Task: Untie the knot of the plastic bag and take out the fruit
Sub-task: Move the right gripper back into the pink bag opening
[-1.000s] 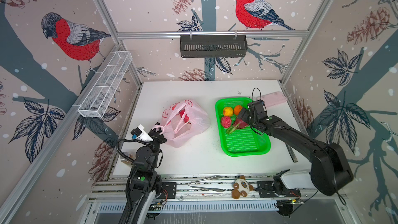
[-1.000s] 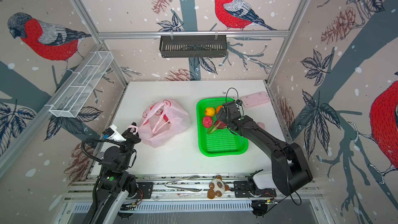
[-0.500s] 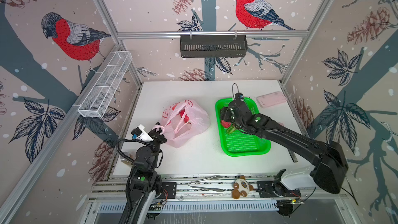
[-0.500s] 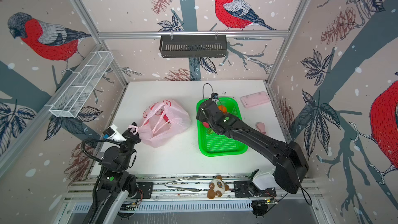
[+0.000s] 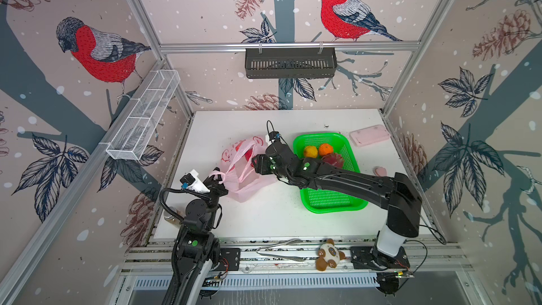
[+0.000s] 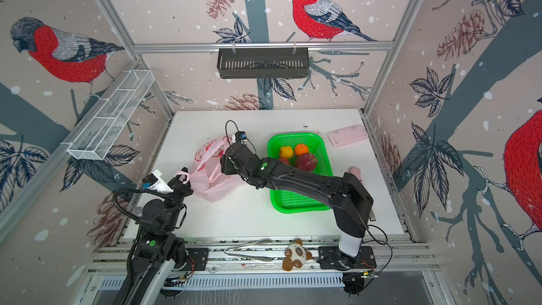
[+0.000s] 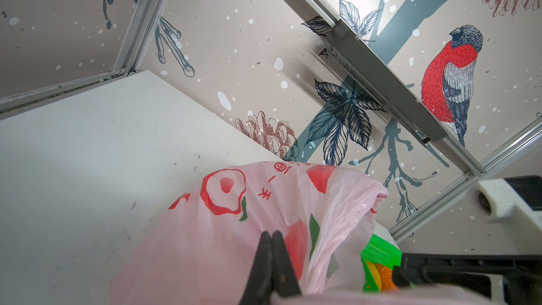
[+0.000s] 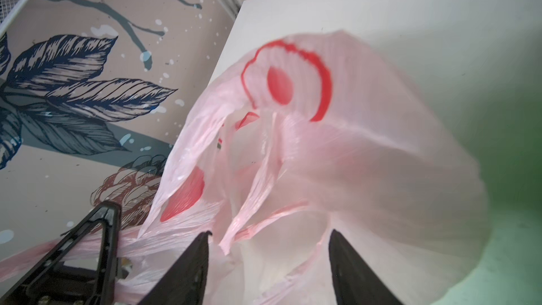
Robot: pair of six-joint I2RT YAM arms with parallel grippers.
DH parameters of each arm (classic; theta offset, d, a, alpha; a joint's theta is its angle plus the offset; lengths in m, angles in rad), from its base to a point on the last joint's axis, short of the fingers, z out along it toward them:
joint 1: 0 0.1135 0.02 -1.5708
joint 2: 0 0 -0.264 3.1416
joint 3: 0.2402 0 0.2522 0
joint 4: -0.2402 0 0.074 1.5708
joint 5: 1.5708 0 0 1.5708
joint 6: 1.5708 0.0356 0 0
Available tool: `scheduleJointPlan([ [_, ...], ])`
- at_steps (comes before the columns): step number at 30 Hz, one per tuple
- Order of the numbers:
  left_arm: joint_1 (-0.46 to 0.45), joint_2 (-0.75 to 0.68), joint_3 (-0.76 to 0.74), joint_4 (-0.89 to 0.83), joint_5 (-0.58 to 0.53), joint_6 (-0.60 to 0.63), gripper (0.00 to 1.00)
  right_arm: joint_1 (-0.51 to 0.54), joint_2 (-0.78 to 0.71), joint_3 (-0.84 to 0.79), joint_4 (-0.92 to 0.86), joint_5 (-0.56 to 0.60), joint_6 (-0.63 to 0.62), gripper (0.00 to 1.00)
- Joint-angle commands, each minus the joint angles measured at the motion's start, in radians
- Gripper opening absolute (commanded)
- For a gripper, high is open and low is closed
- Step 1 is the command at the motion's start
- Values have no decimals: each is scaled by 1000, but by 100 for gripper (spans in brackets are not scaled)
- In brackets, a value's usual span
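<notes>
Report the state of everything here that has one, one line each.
plastic bag, mouth open, slumped.
left gripper, fingers shut on the bag's handle.
right gripper, fingers open at the bag's mouth.
green tray, holding two citrus and a dragon fruit.
pink case, closed, lying flat.

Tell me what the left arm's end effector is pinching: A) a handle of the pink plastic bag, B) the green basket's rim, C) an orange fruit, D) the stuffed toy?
A: in both top views the left end effector is shut on a twisted handle of the plastic bag.
</notes>
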Motion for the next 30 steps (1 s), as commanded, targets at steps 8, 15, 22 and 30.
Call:
scheduleJointPlan([
  [8, 0, -25, -18, 25, 32, -16, 0, 27, 110, -7, 130, -179, 125, 80],
  [15, 0, -37, -19, 0, 57, -15, 0, 20, 204, 8, 196, -212, 174, 77],
  [22, 0, -59, -26, -19, 56, -14, 0, -5, 276, 40, 283, -234, 183, 58],
  [30, 0, -59, -60, -15, 27, -17, 0, -19, 231, 34, 266, -226, 130, 22],
])
